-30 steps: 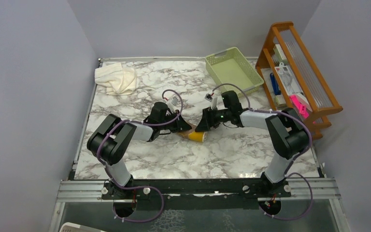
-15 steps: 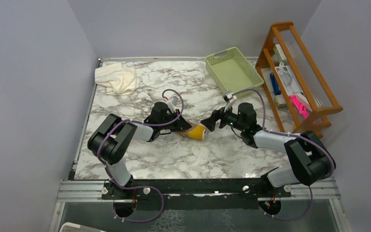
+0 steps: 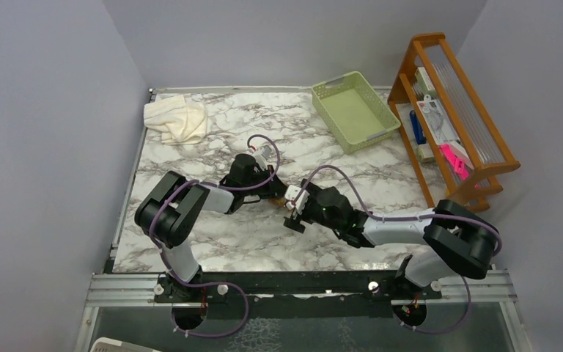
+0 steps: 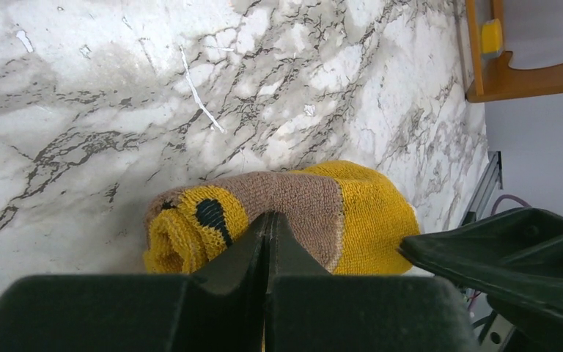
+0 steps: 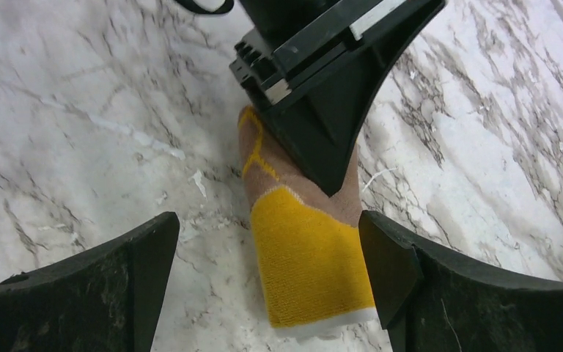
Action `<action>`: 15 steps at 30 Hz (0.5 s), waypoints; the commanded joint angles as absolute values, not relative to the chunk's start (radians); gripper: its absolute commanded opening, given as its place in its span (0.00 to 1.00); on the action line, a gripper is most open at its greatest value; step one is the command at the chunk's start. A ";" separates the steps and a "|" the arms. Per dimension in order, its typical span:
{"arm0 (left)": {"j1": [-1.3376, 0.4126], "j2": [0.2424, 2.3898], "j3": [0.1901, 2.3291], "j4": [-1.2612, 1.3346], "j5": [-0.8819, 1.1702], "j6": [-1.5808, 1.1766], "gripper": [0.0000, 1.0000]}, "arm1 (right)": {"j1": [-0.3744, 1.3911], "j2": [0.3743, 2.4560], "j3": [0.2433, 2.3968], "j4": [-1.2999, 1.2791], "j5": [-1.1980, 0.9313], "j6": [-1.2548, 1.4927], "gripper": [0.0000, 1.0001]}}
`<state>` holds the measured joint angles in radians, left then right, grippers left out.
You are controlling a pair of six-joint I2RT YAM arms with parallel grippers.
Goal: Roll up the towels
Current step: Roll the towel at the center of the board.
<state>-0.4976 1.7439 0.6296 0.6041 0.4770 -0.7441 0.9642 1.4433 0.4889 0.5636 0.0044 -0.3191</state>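
Note:
A rolled towel point(image 4: 366, 220), mustard-yellow with a tan-brown band, lies at the middle of the marble table point(image 3: 212, 242). My left gripper point(image 4: 267, 216) is shut, its joined tips pressing on the brown band point(image 5: 344, 202). My right gripper point(image 5: 267, 242) is open wide, and its fingers point(image 5: 403, 271) straddle the roll's yellow end point(image 5: 308, 257) without touching it. In the top view both grippers point(image 3: 293, 209) cover most of the roll. A cream-white towel point(image 3: 177, 119) lies crumpled at the back left corner.
A pale green basket point(image 3: 354, 110) stands at the back right. Beside it, a wooden rack point(image 3: 454, 110) holds small items along the right edge. Walls close in the table on the left, back and right.
My right arm swung from the far right of the roll round to its near side, and its open jaws now straddle the yellow end. The left gripper stayed on the roll.

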 commanded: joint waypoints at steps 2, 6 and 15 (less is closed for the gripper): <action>-0.491 1.809 0.627 0.467 0.381 -0.675 0.00 | 1.006 1.546 0.596 0.421 0.127 -0.506 0.93; -0.491 1.809 0.633 0.460 0.383 -0.671 0.00 | 1.034 1.636 0.646 0.401 0.259 -0.575 0.91; -0.491 1.821 0.649 0.438 0.388 -0.654 0.00 | 1.038 1.731 0.668 0.437 0.389 -0.624 0.91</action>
